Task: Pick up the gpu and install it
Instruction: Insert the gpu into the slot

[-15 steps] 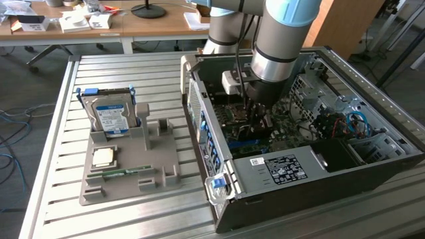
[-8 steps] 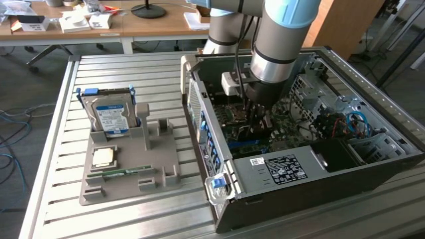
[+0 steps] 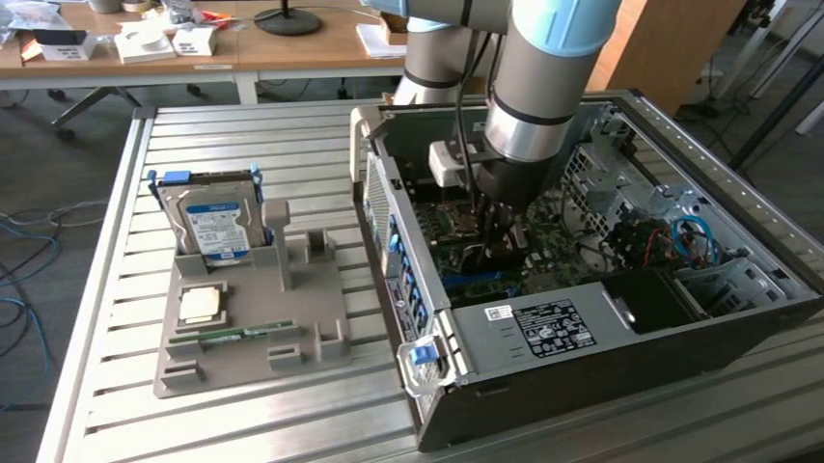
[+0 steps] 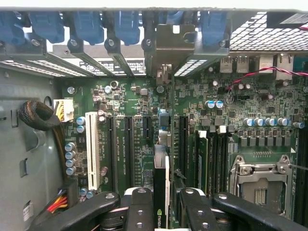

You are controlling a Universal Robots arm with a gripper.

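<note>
Now, with my gripper point(image 4: 161, 204) clamped on the card point(image 4: 161, 192) edge-on, I keep it upright, lined along the slot point(image 4: 163, 139) toward twelve o'clock, and press evenly.

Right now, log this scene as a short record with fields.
arm: reaching down into the open computer case
fingers: closed on the gpu, held edge-on
gpu position: above the motherboard, in line with the expansion slots
white slot: empty
holder tray: on the slatted table, carrying the hard drive and memory stick
</note>
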